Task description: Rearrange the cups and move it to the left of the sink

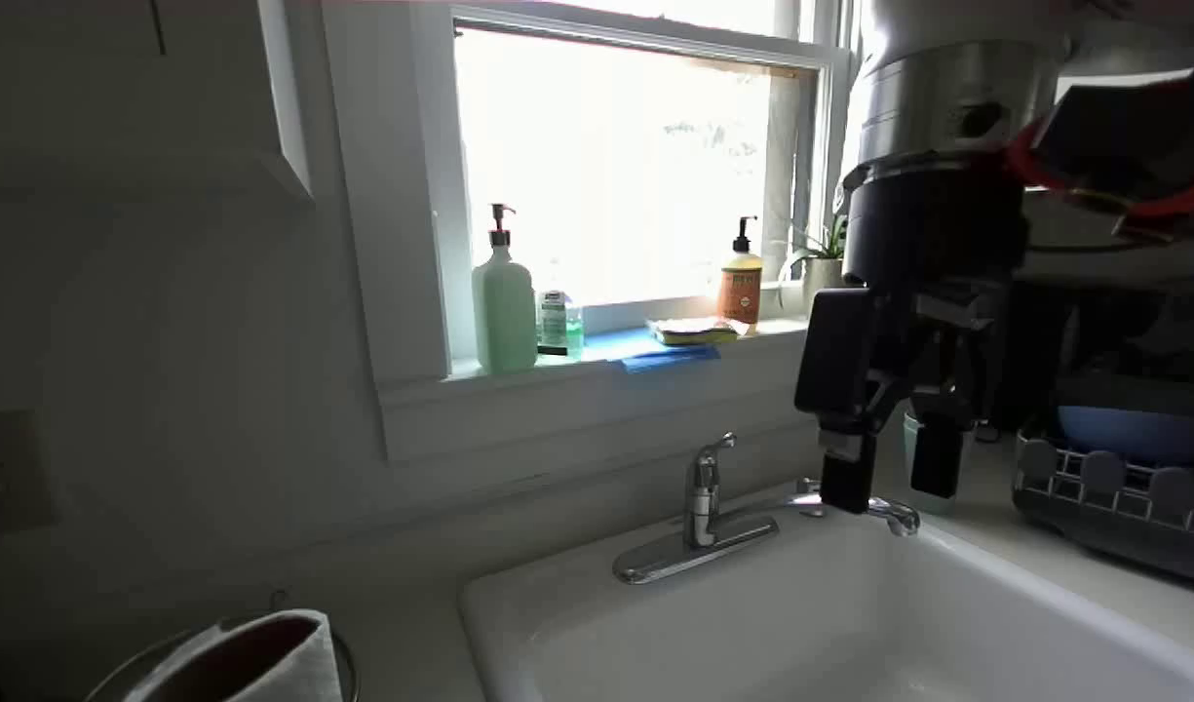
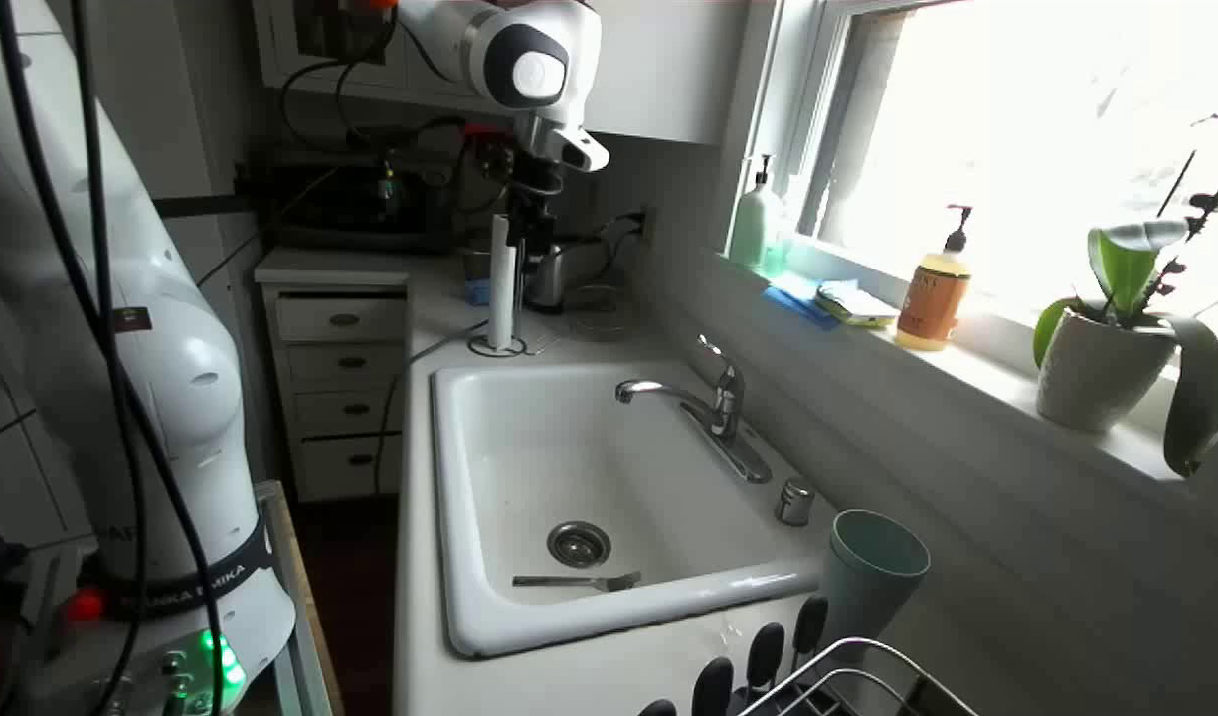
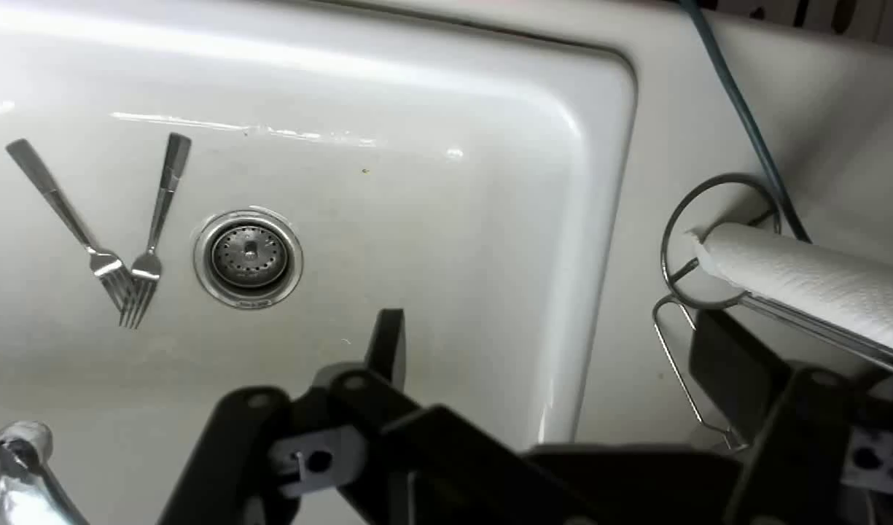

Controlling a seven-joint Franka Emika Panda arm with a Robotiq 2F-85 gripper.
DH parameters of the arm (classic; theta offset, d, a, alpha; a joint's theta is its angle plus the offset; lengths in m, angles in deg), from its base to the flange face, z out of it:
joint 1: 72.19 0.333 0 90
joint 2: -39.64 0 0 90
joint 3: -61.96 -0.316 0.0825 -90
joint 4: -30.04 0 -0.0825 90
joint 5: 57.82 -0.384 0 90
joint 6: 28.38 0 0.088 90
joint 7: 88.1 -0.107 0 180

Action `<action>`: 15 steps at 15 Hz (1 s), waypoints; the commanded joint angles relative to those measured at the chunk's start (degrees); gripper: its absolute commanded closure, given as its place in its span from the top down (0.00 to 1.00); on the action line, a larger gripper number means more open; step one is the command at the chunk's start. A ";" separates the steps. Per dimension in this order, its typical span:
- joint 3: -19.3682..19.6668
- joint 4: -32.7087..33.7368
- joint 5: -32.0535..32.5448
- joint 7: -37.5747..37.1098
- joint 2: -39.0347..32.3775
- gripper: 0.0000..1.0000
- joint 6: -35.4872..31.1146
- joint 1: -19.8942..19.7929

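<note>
One pale teal cup [image 2: 867,582] stands upright on the counter by the near corner of the sink in an exterior view. In an exterior view the same cup [image 1: 910,441] is partly covered by the gripper's fingers, which are in front of it. The white sink [image 2: 445,497] has a chrome faucet [image 2: 726,403] along its wall side. My gripper [image 3: 559,357] is open and holds nothing, with its fingers spread over the sink rim [image 3: 608,160] and the counter beside it. In an exterior view the gripper [image 2: 529,239] hangs above the counter at the far end, away from the cup.
A paper towel holder [image 3: 810,281] stands on the counter beside the sink, close to one finger. Forks [image 3: 146,266] lie in the basin by the drain. A dish rack [image 1: 1133,487] sits past the cup. Soap bottles [image 2: 935,298] and a potted plant [image 2: 1106,368] line the sill.
</note>
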 commanded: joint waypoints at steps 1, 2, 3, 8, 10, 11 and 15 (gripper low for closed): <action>0.15 0.09 0.06 -0.04 -0.02 1.00 0.11 0.14; 0.15 0.09 0.06 -0.04 -0.02 1.00 0.11 0.14; 0.63 0.54 0.32 0.08 -0.23 1.00 0.50 -0.32; 4.87 0.83 8.04 0.58 1.17 1.00 3.62 -5.48; 6.79 0.98 13.75 2.93 1.81 1.00 4.59 -7.87; 7.50 0.60 16.90 4.18 2.21 1.00 3.46 -8.94; 11.72 -1.13 23.25 12.76 2.70 1.00 -2.81 -12.01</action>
